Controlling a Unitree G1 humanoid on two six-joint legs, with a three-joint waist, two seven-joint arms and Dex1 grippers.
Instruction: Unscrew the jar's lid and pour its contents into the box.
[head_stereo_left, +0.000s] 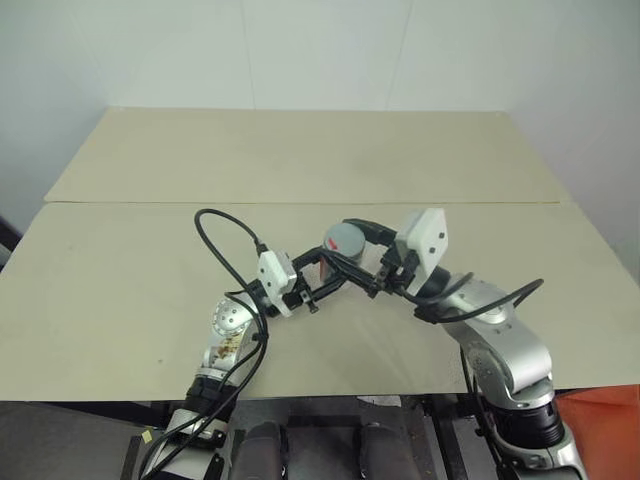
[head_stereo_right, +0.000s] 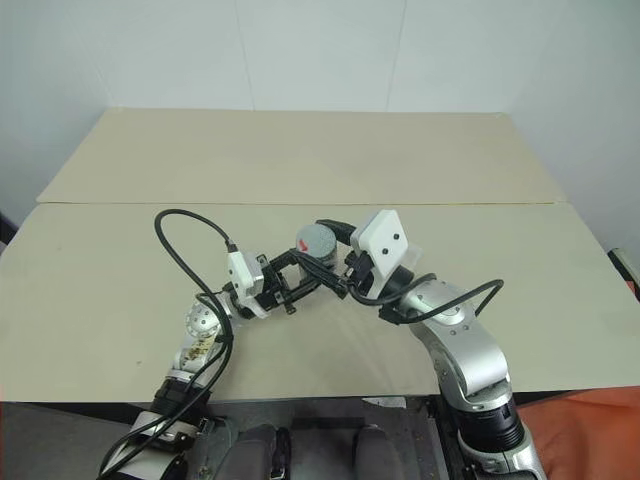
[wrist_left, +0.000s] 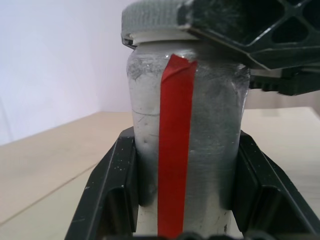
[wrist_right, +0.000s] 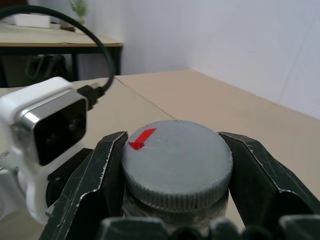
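The jar (wrist_left: 185, 145), silvery-clear with a red tape strip down its side, is held upright above the table between both arms. My left gripper (head_stereo_left: 328, 268) is shut on the jar's body, one black finger (wrist_left: 112, 190) on each side. The grey ribbed lid (wrist_right: 177, 162), marked with a bit of red tape, sits on top of the jar. My right gripper (head_stereo_left: 352, 240) is shut on the lid, its fingers (wrist_right: 95, 180) clamping the rim from both sides. The box is out of view.
A beige table (head_stereo_left: 150, 260) lies under my arms, with a second one (head_stereo_left: 300, 150) joined behind it along a seam. White walls stand beyond. An orange object (head_stereo_left: 605, 420) shows at the near right corner, below the table edge.
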